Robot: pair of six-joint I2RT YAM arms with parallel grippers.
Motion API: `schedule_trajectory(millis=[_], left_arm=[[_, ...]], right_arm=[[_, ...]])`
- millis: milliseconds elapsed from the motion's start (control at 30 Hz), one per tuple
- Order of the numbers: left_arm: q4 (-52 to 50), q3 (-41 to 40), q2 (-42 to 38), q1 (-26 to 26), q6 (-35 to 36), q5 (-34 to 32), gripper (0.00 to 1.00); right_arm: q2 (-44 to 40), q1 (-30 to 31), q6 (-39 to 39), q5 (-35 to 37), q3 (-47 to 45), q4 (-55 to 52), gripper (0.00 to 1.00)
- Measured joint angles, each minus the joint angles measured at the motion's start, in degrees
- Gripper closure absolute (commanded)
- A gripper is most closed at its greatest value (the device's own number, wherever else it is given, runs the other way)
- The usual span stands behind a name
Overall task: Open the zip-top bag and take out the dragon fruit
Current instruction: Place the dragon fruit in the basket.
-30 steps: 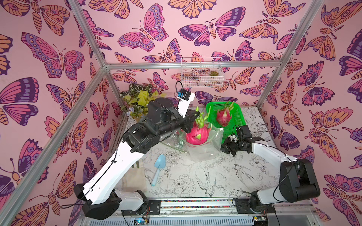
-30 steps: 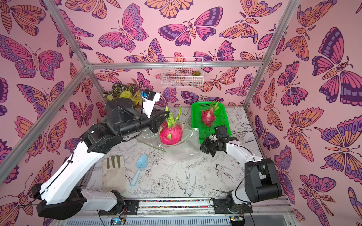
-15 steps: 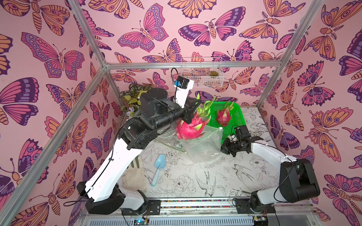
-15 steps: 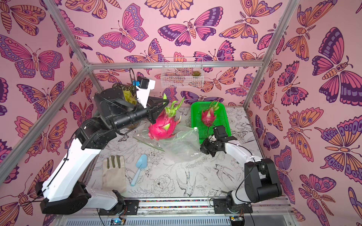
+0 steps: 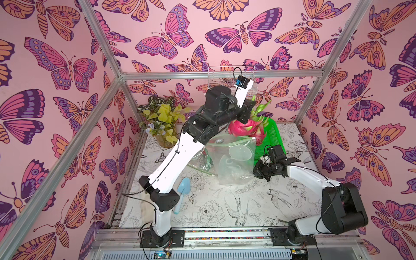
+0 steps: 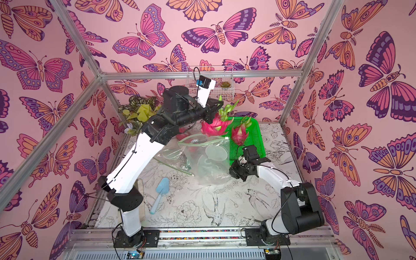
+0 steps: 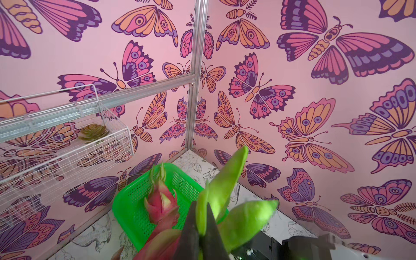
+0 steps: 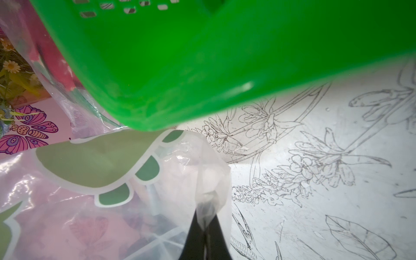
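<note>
My left gripper [image 7: 202,209] is shut on a green leafy scale of a magenta dragon fruit [image 5: 244,129] [image 6: 212,127]. The fruit hangs in the air above the mouth of the zip-top bag [image 5: 231,162] [image 6: 209,162], beside the green basket [image 6: 256,139]. The clear bag stands open on the table. My right gripper [image 8: 204,222] [image 6: 233,173] is shut on the bag's lower right edge, down near the table. A second dragon fruit [image 6: 239,135] [image 7: 161,206] lies in the basket. Something red [image 6: 193,140] shows through the plastic near my left arm.
A blue trowel [image 5: 183,189] lies on the table near the left arm. A potted plant [image 5: 162,119] fills the back left corner. A white wire basket [image 7: 67,144] holding a succulent hangs on the back wall. The green basket's wall [image 8: 202,56] is close above my right gripper.
My left gripper has lifted the dragon fruit up out of the bag and carried it right, toward the green basket. The right gripper has kept its hold on the bag.
</note>
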Motion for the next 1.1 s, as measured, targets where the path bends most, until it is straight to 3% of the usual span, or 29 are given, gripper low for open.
schedule_trajectory(millis=[200,667,1100], left_arm=[[3.28,7.21,8.90,0.00,-1.18,1.03,1.00],[15.21,7.52,21.86,0.00,-1.73,2.16,1.00],[21.35,4.31,29.73,0.26,-6.47,2.19,1.00]], right_arm=[[-0.96,0.04,0.00,-0.02,-1.51,1.70,1.00],[-2.97,0.04,0.09,-0.96,-4.22,4.26,1.00],[-3.32,0.31,1.29,-1.95,-7.02,-1.51,1.00]])
